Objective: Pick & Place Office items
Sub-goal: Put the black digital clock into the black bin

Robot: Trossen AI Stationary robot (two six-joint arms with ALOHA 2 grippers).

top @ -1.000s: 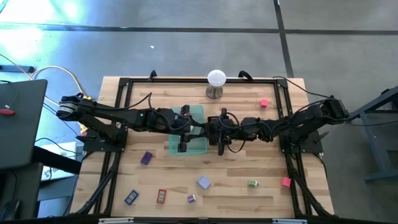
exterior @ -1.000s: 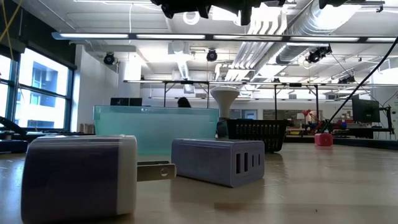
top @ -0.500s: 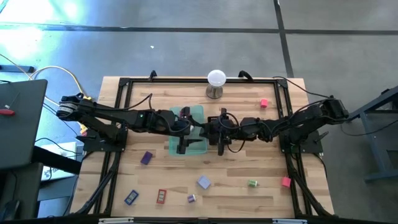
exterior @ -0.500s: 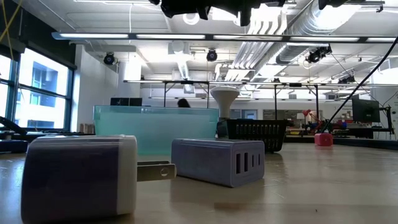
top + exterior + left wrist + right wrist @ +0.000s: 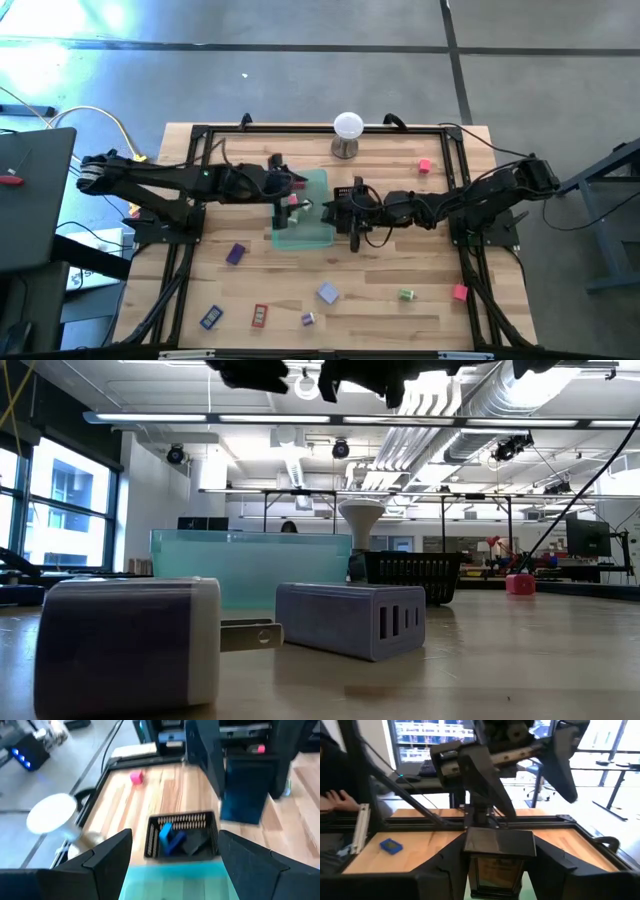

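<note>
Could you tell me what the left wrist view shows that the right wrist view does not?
Only the left wrist view shows the black mesh tray holding a blue item, the white ball and a pink item on the table beyond. Only the right wrist view shows the left hand open ahead. Both show the wooden table and the right hand shut on a dark flat item.
</note>
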